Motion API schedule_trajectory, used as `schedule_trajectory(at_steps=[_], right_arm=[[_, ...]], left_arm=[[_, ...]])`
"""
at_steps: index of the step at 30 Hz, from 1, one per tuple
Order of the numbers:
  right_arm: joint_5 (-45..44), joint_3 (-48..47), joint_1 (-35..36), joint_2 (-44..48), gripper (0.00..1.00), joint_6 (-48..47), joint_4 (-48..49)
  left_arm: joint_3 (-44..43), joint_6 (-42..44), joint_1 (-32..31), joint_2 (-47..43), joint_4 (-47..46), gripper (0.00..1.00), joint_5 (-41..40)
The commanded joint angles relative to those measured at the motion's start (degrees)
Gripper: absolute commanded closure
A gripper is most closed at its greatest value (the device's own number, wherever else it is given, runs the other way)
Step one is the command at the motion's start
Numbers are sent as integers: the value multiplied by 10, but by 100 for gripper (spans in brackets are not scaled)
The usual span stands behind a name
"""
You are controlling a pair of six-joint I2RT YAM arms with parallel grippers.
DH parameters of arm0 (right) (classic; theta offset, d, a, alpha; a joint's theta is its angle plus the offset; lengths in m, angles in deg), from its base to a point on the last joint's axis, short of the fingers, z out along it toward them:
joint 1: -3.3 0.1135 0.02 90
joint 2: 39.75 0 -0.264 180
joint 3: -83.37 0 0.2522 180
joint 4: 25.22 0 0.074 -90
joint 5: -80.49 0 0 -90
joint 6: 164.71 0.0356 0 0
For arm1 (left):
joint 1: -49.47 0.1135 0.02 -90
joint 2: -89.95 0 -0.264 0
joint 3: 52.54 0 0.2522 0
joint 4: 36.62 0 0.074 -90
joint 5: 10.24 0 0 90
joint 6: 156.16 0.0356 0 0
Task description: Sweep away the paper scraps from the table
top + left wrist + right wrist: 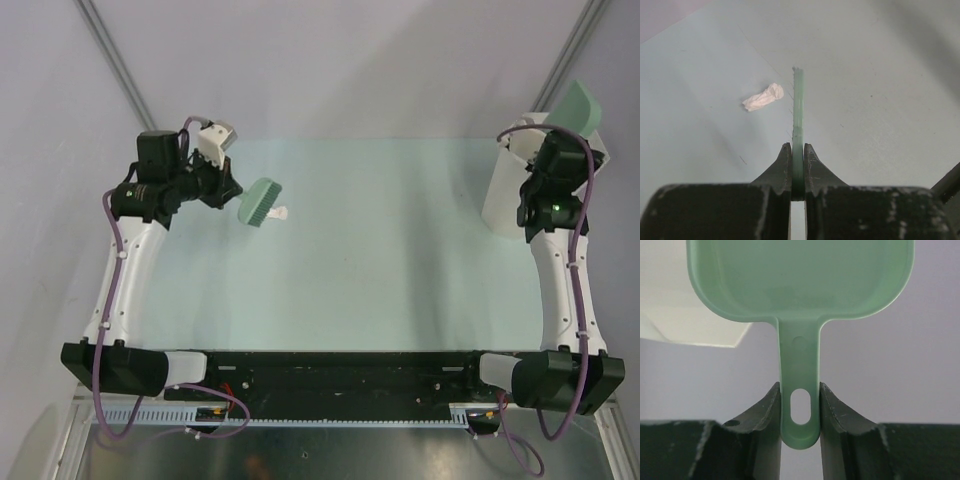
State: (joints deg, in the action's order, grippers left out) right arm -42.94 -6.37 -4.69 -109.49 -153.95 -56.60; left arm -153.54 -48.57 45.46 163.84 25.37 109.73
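Note:
One crumpled white paper scrap (281,213) lies on the pale mint table (380,260) at the far left, just right of a green brush (259,201). My left gripper (222,190) is shut on the brush, seen edge-on in the left wrist view (798,110), with the scrap (763,97) just to its left. My right gripper (556,150) is shut on the handle of a green dustpan (577,105), held up over the white bin at the far right. In the right wrist view the dustpan (800,280) fills the top and my gripper (799,407) clamps its handle.
A tall white bin (505,185) stands at the table's far right corner; its rim shows in the right wrist view (690,315). Grey walls surround the table. A black rail (340,370) runs along the near edge between the arm bases.

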Motion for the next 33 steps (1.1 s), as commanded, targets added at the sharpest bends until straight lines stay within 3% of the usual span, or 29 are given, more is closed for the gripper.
schedule_trajectory(at_steps=[1, 2, 4, 7, 9, 11, 13, 15, 19, 26, 33], right_arm=[[18, -72, 60, 30, 100, 153, -83], [57, -133, 96, 31, 100, 200, -120], [77, -159, 136, 35, 100, 307, -163], [51, -133, 270, 50, 100, 373, -154], [66, -103, 360, 43, 100, 477, -163], [142, -87, 399, 11, 100, 583, -174], [241, -73, 440, -23, 100, 622, -189], [284, -64, 477, -82, 100, 635, -186], [329, -61, 523, -192, 100, 617, -185], [422, -111, 499, -315, 100, 661, -191], [402, -201, 498, -446, 100, 693, -291]], left_arm=[[7, 10, -2, 3, -14, 100, -38], [9, 10, -6, 7, -16, 100, -69], [15, 9, -16, 12, -22, 100, -99], [27, 17, -59, 19, -44, 100, -199], [37, 19, -92, 29, -74, 100, -269], [38, 11, -102, 44, -90, 100, -298], [35, -3, -104, 69, -110, 100, -330], [40, -12, -105, 79, -137, 100, -332], [52, -18, -108, 125, -182, 100, -389], [12, -19, -103, 223, -190, 100, -378], [-7, -12, -95, 281, -187, 100, -262]])
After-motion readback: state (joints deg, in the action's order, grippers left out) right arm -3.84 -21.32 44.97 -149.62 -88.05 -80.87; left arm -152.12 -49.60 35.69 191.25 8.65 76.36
